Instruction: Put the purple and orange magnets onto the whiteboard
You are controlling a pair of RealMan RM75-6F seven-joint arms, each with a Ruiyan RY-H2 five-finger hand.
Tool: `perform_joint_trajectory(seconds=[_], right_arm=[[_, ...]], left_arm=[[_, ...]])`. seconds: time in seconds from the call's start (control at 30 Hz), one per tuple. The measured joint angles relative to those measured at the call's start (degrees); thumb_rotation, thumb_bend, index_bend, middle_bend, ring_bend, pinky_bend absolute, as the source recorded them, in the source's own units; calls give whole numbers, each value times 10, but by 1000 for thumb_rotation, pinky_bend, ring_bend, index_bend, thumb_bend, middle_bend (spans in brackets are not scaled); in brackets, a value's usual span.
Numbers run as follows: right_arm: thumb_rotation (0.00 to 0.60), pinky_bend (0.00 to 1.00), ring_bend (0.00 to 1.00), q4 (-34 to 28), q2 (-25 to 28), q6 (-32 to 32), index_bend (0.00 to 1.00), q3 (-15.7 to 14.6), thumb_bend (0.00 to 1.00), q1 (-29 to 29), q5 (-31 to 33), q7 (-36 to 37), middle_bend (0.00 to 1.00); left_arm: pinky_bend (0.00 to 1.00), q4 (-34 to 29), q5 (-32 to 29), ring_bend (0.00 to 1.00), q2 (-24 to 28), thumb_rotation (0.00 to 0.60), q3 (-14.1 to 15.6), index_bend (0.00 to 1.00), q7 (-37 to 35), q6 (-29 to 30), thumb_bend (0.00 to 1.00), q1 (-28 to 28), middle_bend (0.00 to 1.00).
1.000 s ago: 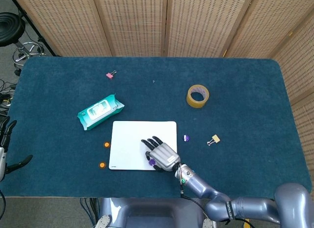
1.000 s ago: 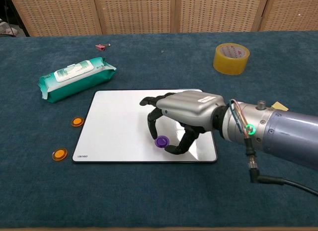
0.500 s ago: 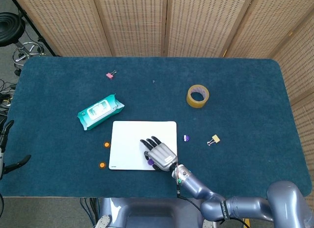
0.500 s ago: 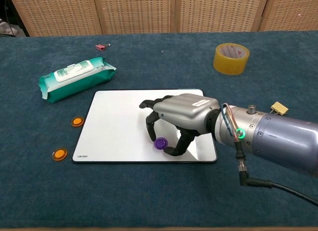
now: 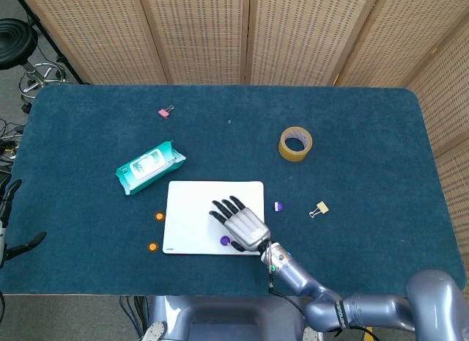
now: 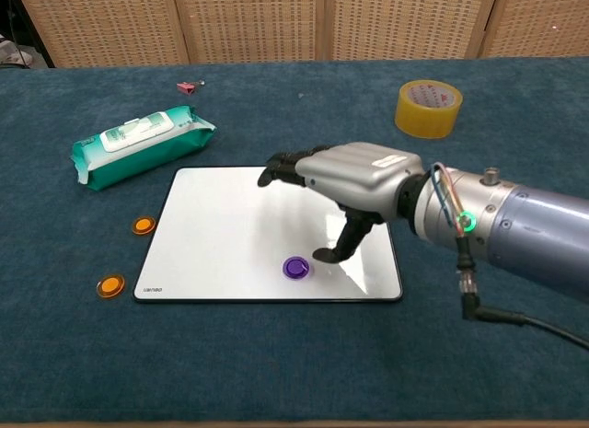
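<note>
— Chest view: what is the right hand (image 6: 354,184) doing?
— Hovering over the whiteboard (image 6: 221,230), fingers spread, gripping nothing.
— And the magnets?
— One purple magnet (image 6: 294,268) is lying on the board's near edge; two orange magnets (image 6: 143,225) are sitting left of it.

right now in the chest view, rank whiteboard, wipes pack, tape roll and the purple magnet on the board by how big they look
1. whiteboard
2. wipes pack
3. tape roll
4. purple magnet

The tape sits farther back, so its true rank is less sure.
</note>
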Motion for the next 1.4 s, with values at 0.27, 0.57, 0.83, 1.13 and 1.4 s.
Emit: perform_joint_trajectory(seconds=[0.27,0.57,0.83,1.13,1.4], right_arm=[[600,0,0,71,26,-24,135,2,311,-2,19,28,0],[600,0,0,128,47,-57,233,3,307,-7,30,86,0],[600,0,0,129,65,-60,297,-3,305,-15,28,103,0],[600,0,0,144,59,-68,332,-9,306,-18,34,111,0],[600,0,0,151,56,-74,384,-6,304,-17,41,118,0]], left_arm=[[73,-1,1,0,-1,600,-1,0,3,3,0,1,0],[73,-1,-12,0,-1,600,-6,0,2,-3,0,-1,0],[73,0,-14,0,0,600,-8,0,0,-5,0,-2,0],[73,-1,-13,0,1,600,-8,0,-2,-1,0,0,0],[73,0,-15,0,2,600,-9,0,-5,-2,0,0,0]])
